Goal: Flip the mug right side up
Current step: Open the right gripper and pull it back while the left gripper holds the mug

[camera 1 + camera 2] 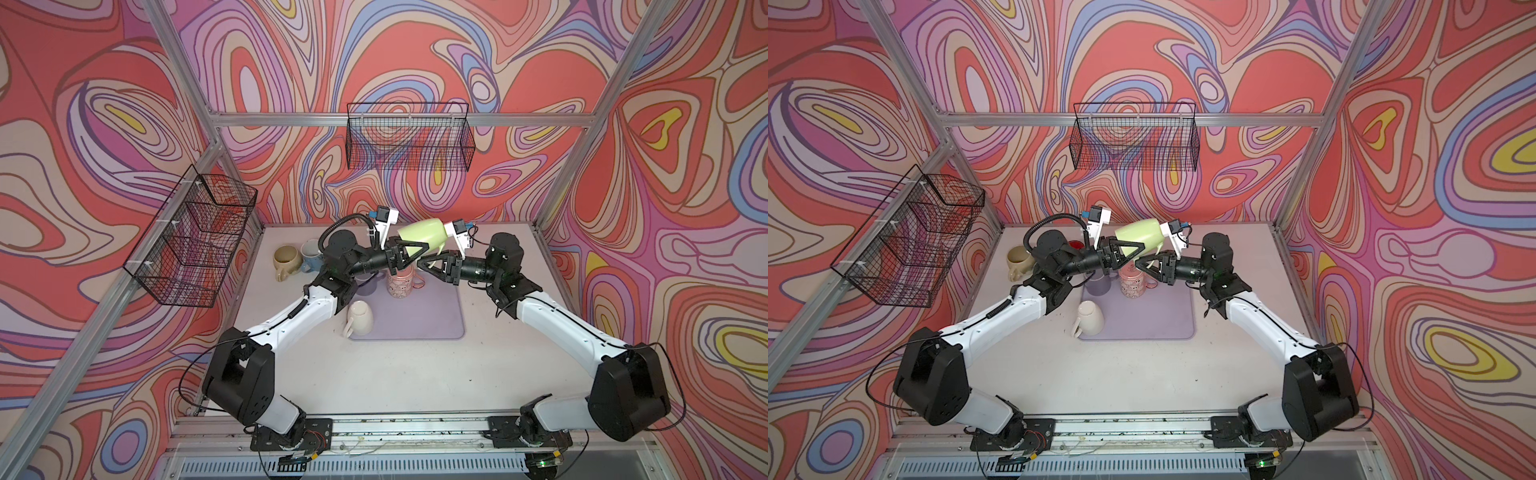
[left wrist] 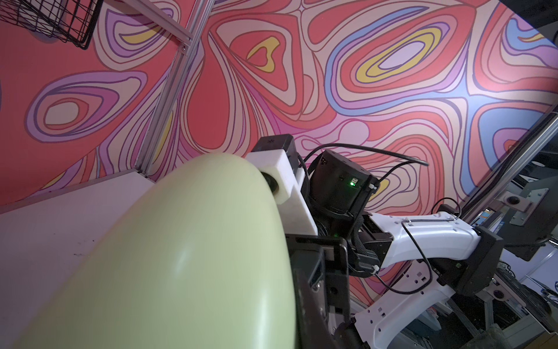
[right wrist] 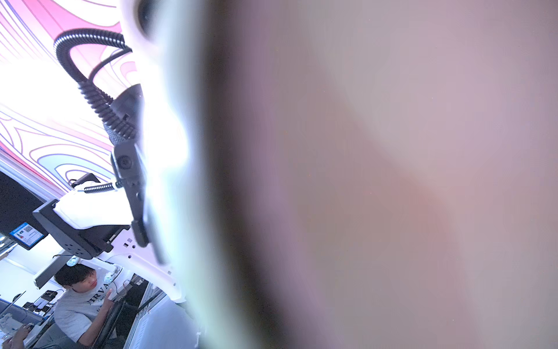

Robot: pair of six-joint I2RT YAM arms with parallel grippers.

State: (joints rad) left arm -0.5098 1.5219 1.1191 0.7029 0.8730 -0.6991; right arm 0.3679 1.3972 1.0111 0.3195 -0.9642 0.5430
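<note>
Roughly halfway — the pale green mug [image 1: 419,235] hangs sideways near the tabletop's [image 1: 415,374] back edge, left gripper [image 1: 419,252] clamped shut on it, right gripper [image 1: 424,264] alongside, its opening unclear — final uprighting and setting down remain.

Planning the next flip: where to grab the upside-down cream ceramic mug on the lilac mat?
Likely the side wall of the cream ceramic mug, from above, fingers straddling it crosswise to the handle: it stands rim-down on the lilac mat, so no rim to pinch.
</note>
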